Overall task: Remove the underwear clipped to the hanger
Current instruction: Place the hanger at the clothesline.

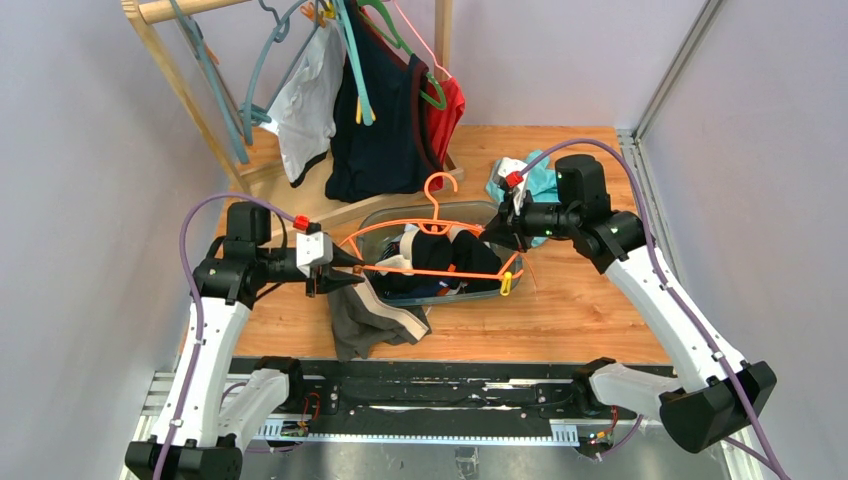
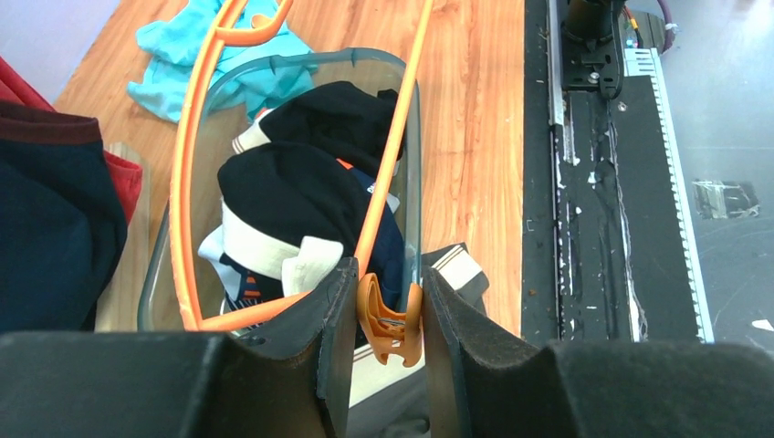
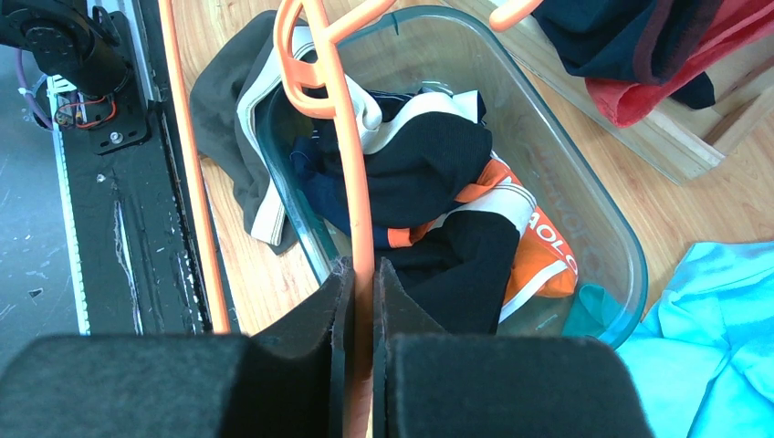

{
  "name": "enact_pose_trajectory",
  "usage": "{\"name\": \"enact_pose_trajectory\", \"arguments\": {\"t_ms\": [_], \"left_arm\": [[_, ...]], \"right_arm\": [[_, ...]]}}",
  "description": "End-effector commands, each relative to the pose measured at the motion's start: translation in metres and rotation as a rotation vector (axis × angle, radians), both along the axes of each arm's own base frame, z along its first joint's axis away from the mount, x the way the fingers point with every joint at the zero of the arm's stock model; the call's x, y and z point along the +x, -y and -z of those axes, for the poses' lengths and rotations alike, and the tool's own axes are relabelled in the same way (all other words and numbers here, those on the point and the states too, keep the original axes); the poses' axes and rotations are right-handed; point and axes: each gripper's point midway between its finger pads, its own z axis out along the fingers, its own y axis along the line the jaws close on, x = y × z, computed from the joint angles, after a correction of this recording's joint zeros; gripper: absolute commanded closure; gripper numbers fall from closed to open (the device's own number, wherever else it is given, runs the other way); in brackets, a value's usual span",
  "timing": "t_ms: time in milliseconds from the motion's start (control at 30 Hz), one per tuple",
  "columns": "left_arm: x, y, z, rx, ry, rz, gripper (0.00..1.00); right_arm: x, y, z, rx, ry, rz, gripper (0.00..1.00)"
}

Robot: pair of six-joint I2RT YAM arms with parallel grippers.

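An orange hanger (image 1: 440, 272) hangs level over a glass bin (image 1: 385, 215), held at both sides. My left gripper (image 1: 352, 266) is shut on the orange clip (image 2: 391, 315) at the hanger's left end, its pads squeezing the clip's two wings. No cloth shows in that clip. My right gripper (image 1: 500, 232) is shut on the hanger's upper arm, right of the hook. Black and white underwear (image 1: 450, 255) lies heaped in the bin. A dark grey-brown pair with a beige waistband (image 1: 375, 325) lies on the table against the bin's near wall.
A wooden rack at the back left carries a navy tank top (image 1: 385, 120), a white garment (image 1: 310, 100) and a red one (image 1: 448, 110). A teal cloth (image 1: 535, 180) lies behind the bin on the right. The black mounting rail (image 1: 430, 395) runs along the near edge.
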Motion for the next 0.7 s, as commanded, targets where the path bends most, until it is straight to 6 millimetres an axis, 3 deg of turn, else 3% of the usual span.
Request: {"name": "enact_pose_trajectory", "arguments": {"t_ms": [0,233,667], "left_arm": [[-0.006,0.004,-0.020,-0.025,0.060,0.044,1.00],[-0.012,0.008,-0.041,-0.068,0.070,0.073,1.00],[0.000,0.002,-0.023,-0.001,0.105,0.035,1.00]], "right_arm": [[0.000,0.000,-0.007,0.028,0.026,-0.013,1.00],[0.000,-0.001,0.005,0.017,-0.001,-0.027,1.00],[-0.012,-0.006,0.000,0.054,-0.012,-0.083,0.99]]}}
